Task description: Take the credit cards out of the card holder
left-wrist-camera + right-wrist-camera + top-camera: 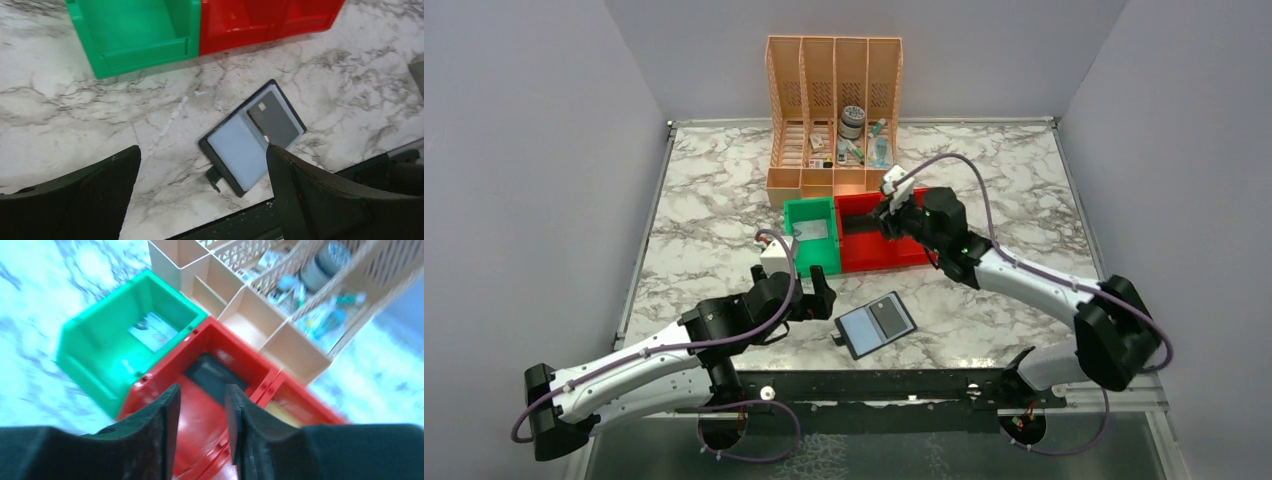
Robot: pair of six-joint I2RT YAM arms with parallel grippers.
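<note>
Robot lab cell: grey walls (534,150), marble-print tabletop (1014,180), two bolted arms (624,372).

A green bin (817,263) sits touching a red bin (886,263), before a peach organizer (784,183).

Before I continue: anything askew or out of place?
The open square black wallet lies skewed near the front edge of the marble table, a dark grey card still in its pocket. Nothing looks spilled or damaged.
</note>
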